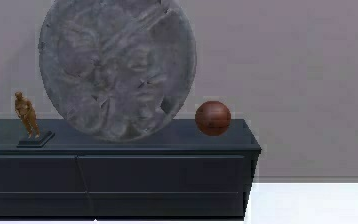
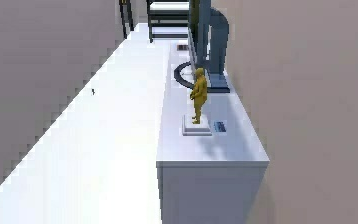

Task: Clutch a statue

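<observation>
Statue [image 1: 27,114]: small, golden, upright on a dark base, at the left end of the dark counter [image 1: 167,165] in the forward view; just right of it a big grey round stone disc [image 1: 117,65] stands on edge by the wall [image 1: 287,60]; right of the disc a reddish-brown ball [image 1: 213,117] sits on the same counter; white floor [image 1: 307,205] at lower right. Arm side view: golden figure [image 2: 199,94] upright on a pale plinth [image 2: 193,126] on a pale counter top [image 2: 212,155]; small flat bluish thing [image 2: 219,126] just beside the plinth; farther along, a grey-blue upright slab [image 2: 215,40]; white floor [image 2: 107,130] on the left; same statue or another, I cannot tell. My pincer's state: cannot tell.
</observation>
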